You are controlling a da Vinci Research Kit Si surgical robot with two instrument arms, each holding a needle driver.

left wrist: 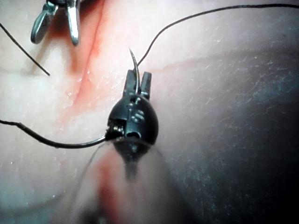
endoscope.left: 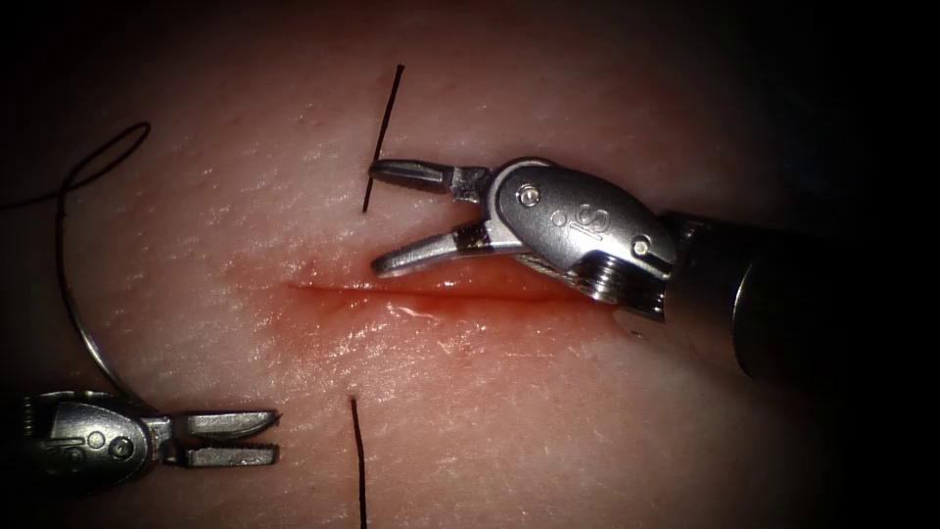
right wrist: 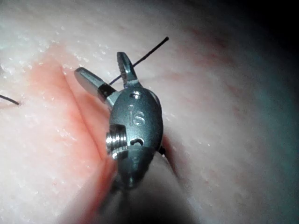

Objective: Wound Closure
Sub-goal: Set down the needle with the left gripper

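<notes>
The cut (endoscope.left: pixel 421 290) runs across the tissue (endoscope.left: pixel 548 118), wet with red fluid. A black thread crosses it under the surface: one length (endoscope.left: pixel 384 127) rises above the cut, the other (endoscope.left: pixel 357 460) comes out below it. My right tool (endoscope.left: pixel 377 219) stands wide open just above the cut. Its upper jaw tip touches the upper thread length and it holds nothing; the right wrist view shows the same (right wrist: pixel 105 70). My left tool (endoscope.left: pixel 240 438), below the cut at the left, is shut on the curved needle (endoscope.left: pixel 73 318) near its tip (left wrist: pixel 132 58). The needle is out of the tissue.
The needle's body arcs back past the left tool's wrist, and its trailing thread (endoscope.left: pixel 108 147) loops over the tissue at the far left. The right tool's shaft (endoscope.left: pixel 783 284) comes in from the right, over the cut's right end.
</notes>
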